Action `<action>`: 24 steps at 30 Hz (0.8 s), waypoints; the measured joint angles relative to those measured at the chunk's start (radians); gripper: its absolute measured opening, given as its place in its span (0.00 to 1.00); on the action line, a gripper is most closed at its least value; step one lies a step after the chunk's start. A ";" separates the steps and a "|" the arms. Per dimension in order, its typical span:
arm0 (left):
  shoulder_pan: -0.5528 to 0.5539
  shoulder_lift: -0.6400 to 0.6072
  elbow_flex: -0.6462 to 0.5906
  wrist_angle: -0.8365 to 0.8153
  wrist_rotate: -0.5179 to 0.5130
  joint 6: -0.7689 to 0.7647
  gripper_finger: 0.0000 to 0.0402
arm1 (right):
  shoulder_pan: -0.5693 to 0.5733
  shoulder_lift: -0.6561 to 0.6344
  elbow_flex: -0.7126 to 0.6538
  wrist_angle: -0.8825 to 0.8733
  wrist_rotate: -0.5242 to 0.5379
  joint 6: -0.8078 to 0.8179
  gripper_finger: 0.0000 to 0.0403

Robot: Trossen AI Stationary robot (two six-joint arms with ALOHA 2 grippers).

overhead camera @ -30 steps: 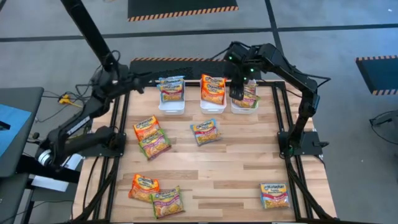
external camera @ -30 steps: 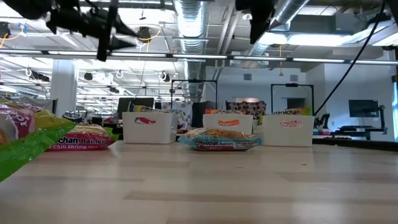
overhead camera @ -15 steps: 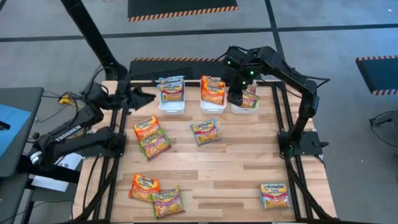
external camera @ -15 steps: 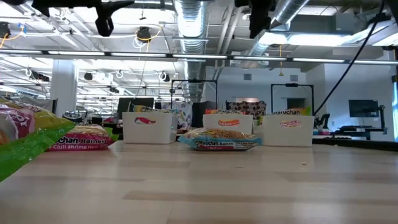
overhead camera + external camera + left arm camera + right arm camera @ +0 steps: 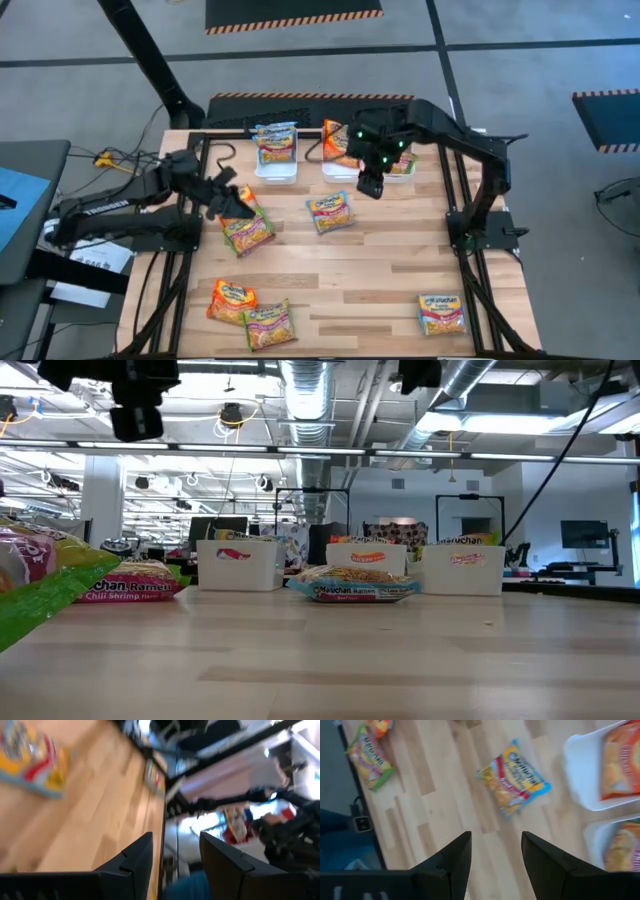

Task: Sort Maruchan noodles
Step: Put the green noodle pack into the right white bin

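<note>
Several Maruchan packets lie flat on the wooden table: an orange one [image 5: 237, 207] and a green one [image 5: 248, 233] at the left, a blue-edged one [image 5: 330, 212] [image 5: 514, 777] in the middle, and three more along the near edge [image 5: 232, 300] [image 5: 268, 322] [image 5: 442, 313]. My left gripper [image 5: 218, 190] [image 5: 175, 860] hangs open in the air by the orange packet's far-left corner. My right gripper [image 5: 369, 182] [image 5: 495, 855] is open too, above the table between the middle bin and the blue-edged packet.
Three white bins stand along the far edge, each with a packet inside: blue-edged in the left bin [image 5: 276, 152], orange in the middle bin [image 5: 338, 148], green in the right bin [image 5: 398, 162]. Bare wood lies in the table's middle and on its right side [image 5: 400, 260].
My left gripper has swung from the table's far-left corner toward the near edge, arriving beside the orange packet. My right gripper has left the right bin, moving toward the near edge and slightly left, toward the blue-edged packet. No packet has moved.
</note>
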 joint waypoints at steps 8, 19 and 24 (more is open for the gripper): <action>-0.164 0.081 0.000 -0.055 -0.014 0.067 0.36 | 0.128 0.009 0.000 0.012 0.016 0.101 0.49; -0.329 0.345 0.000 -0.035 -0.034 0.079 0.41 | 0.260 0.010 -0.017 0.052 0.069 0.242 0.49; -0.417 0.463 0.000 -0.006 -0.060 0.073 0.41 | 0.291 0.010 -0.018 0.072 0.074 0.244 0.49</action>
